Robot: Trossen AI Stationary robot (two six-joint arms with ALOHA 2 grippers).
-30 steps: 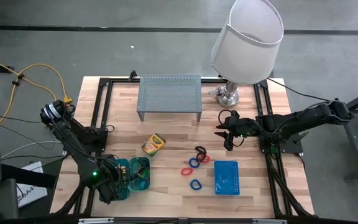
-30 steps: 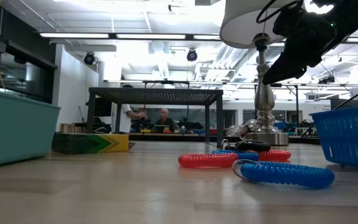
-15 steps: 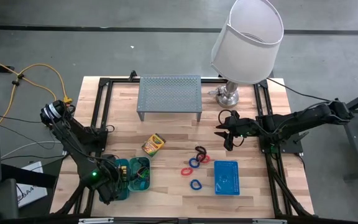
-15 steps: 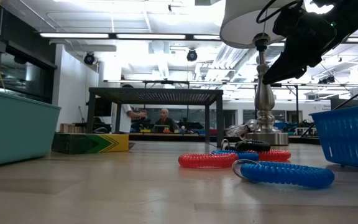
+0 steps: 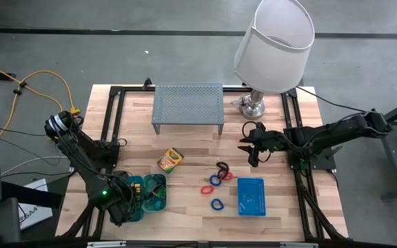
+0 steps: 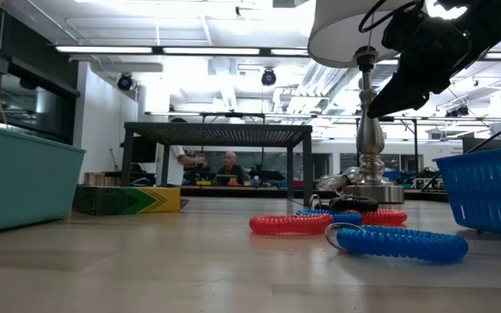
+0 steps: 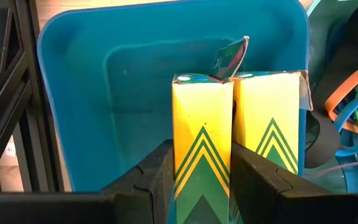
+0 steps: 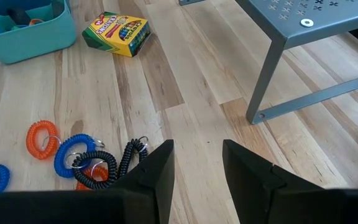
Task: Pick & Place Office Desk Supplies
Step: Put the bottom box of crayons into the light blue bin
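My left gripper [image 7: 202,171] hangs over the teal tray [image 7: 104,81] at the table's near left [image 5: 131,200] and is shut on a yellow-green crayon box [image 7: 201,137]. A second such box [image 7: 269,118] stands right beside the first, inside the tray. Another crayon box [image 5: 170,160] lies flat on the table. The red, blue and black band loops [image 5: 217,182] lie mid-table, with the blue mesh basket [image 5: 251,196] near them. My right gripper [image 5: 250,148] hovers open above the table, right of the loops [image 8: 73,155]. My left gripper pinches the yellow-green crayon box between its two fingers [image 7: 157,177], one on each broad side [image 7: 178,155]. The box stands upright inside the teal tray, against the second box. Its lower end is hidden by the fingers, so I cannot tell whether it rests on the tray floor.
The grey perforated riser shelf [image 5: 188,107] stands at the far middle, and the white-shaded lamp [image 5: 274,45] at the far right. A neighbouring teal tray [image 5: 156,191] holds coloured bands [image 7: 353,106]. Bare wood lies between the flat crayon box and the loops.
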